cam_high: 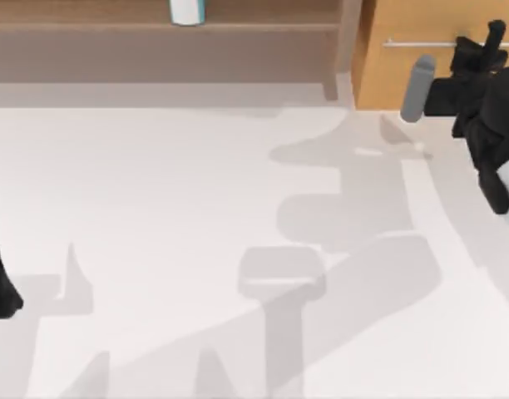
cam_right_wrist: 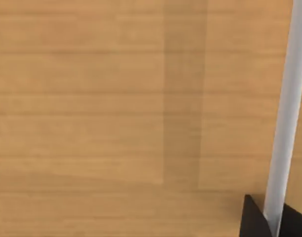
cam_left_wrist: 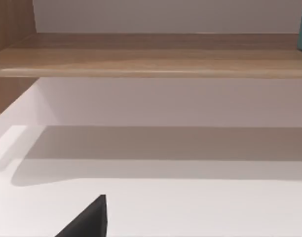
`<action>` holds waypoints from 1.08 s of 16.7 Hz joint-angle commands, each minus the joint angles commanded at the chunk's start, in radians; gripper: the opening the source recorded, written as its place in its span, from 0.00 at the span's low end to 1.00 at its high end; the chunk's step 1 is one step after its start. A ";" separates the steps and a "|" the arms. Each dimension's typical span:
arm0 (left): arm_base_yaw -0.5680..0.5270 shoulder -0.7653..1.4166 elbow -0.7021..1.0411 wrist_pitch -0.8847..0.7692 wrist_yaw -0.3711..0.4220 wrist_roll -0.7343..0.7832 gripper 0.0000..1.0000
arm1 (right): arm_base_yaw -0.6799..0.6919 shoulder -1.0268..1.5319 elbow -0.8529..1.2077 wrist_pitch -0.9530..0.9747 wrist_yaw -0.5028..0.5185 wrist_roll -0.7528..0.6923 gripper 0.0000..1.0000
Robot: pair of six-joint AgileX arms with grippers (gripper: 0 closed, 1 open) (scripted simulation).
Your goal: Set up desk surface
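The right gripper (cam_high: pixel 490 37) is held at the drawer (cam_high: pixel 421 21), its fingers (cam_right_wrist: pixel 252 219) clenched around the handle (cam_right_wrist: pixel 284 123); the counter (cam_high: pixel 155 208) lies below.

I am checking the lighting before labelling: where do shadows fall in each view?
Top view: soft grey arm shadows cross the broad white matte desk surface from centre toward the right. Left wrist view: a wide shadow band lies under the brown wooden shelf board. Right wrist view: a faint vertical darker strip crosses the orange-tan wooden drawer front beside the silver bar handle.
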 joint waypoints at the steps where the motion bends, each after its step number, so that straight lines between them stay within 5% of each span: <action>1: 0.000 0.000 0.000 0.000 0.000 0.000 1.00 | -0.002 0.007 0.017 -0.009 -0.002 0.000 0.00; 6: 0.000 0.000 0.000 0.000 0.000 0.000 1.00 | -0.003 0.011 0.026 -0.014 -0.003 0.000 0.00; 18: 0.000 0.000 0.000 0.000 0.000 0.000 1.00 | -0.003 0.011 0.026 -0.014 -0.003 0.000 0.90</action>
